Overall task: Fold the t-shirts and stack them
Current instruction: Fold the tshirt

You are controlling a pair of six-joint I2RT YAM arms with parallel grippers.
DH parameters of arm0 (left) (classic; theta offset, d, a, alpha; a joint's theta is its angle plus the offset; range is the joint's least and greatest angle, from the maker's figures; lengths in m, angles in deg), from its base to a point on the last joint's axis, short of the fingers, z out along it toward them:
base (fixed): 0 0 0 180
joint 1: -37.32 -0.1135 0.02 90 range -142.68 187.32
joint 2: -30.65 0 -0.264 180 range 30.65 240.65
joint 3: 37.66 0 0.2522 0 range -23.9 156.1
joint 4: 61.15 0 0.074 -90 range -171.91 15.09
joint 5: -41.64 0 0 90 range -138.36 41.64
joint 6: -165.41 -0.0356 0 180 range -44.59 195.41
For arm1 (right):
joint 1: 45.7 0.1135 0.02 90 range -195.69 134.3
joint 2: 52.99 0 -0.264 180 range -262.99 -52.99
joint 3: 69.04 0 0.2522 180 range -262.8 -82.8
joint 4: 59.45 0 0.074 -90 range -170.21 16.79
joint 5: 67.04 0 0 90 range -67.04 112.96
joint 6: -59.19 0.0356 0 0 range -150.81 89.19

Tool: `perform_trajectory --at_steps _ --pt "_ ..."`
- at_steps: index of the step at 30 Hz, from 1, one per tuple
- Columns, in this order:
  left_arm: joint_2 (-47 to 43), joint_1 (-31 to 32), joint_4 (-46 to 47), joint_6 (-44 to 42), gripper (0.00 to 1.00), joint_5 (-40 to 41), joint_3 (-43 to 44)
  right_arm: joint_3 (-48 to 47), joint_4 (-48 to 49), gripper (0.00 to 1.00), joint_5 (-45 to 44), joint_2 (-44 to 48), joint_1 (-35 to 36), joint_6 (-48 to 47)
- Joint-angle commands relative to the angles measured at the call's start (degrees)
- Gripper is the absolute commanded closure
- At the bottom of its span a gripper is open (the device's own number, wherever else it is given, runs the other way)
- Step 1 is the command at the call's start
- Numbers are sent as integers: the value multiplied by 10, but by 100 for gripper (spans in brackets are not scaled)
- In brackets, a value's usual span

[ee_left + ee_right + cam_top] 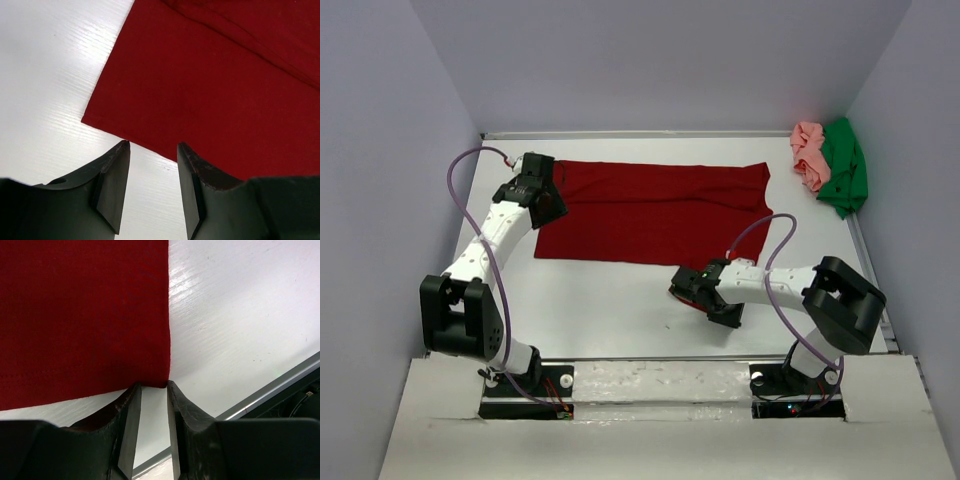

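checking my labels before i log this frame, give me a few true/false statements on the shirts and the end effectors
1. The dark red t-shirt lies spread flat on the table. True.
2. The pink t-shirt is stacked on the red one. False: it is bunched beside the green t-shirt in the far right corner.
3. The right end effector has its tips at a corner of the red cloth. True.
4. The left end effector is clamped shut. False: its jaws stand apart, with nothing between them.
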Motion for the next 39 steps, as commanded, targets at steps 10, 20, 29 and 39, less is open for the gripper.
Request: perform_trajectory --at_steps 10,20,29,39 --pt "-21 14 19 -12 48 0 -23 5 44 94 -25 -36 6 20" --pt "-14 19 19 -8 48 17 -32 -38 -24 100 -69 -27 12 31" --pt "40 30 -4 1 47 75 -26 -149 -151 100 -160 37 25 35" --pt "77 39 -25 27 34 102 -15 -142 -136 100 -185 48 25 5"
